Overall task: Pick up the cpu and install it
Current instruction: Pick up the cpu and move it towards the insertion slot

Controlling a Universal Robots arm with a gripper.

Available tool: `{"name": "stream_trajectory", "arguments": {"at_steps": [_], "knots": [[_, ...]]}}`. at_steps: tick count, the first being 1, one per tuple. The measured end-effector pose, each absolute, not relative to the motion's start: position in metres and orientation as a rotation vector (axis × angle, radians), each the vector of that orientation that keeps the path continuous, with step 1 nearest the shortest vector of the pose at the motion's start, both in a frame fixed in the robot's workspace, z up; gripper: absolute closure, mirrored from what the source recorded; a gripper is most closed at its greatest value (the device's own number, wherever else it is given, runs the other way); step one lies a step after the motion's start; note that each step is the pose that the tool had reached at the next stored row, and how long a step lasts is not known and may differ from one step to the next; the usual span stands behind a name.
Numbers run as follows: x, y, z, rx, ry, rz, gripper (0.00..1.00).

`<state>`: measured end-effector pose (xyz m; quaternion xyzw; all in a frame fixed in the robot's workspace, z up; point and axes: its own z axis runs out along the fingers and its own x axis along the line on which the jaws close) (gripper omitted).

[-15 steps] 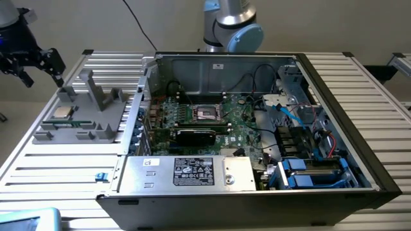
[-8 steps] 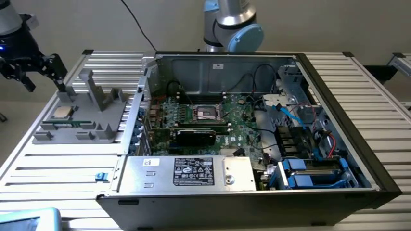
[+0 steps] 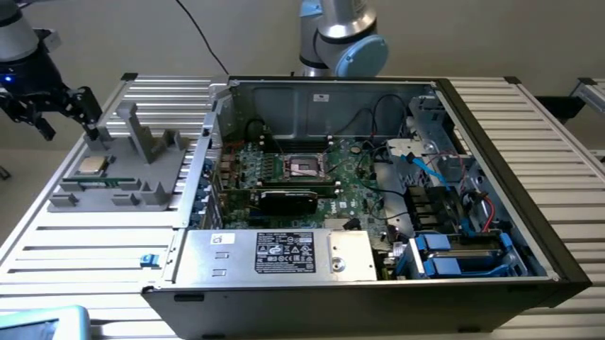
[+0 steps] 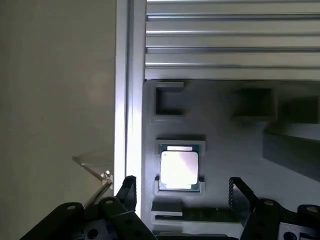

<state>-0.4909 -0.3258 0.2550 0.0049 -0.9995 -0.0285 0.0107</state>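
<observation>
Closest to your wrist camera are the two black fingers (image 4: 129, 192) of your gripper (image 4: 182, 184), spread wide with nothing between the pads. Just past them the cpu (image 4: 179, 169) lies flat, metal top up, seated in a square recess of the gray holder (image 4: 225, 115), untouched. A thin green memory stick (image 4: 210, 214) sits in a slot right beside it. Beyond the holder runs the slatted metal table (image 4: 225, 40). In the exterior view your gripper (image 3: 68, 124) hangs above the holder (image 3: 142, 184) on that view's left, over the cpu (image 3: 90, 165) and clear of it. The open computer case (image 3: 331, 106) stands to that view's right, its silver-framed socket (image 3: 304, 164) on the green board.
</observation>
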Motion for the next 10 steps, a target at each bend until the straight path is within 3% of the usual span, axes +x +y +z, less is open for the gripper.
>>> {"name": "stream_trajectory", "arguments": {"at_steps": [10], "knots": [[-0.487,-0.331,0.238,0.021,-3.104,-0.093,0.16]]}}
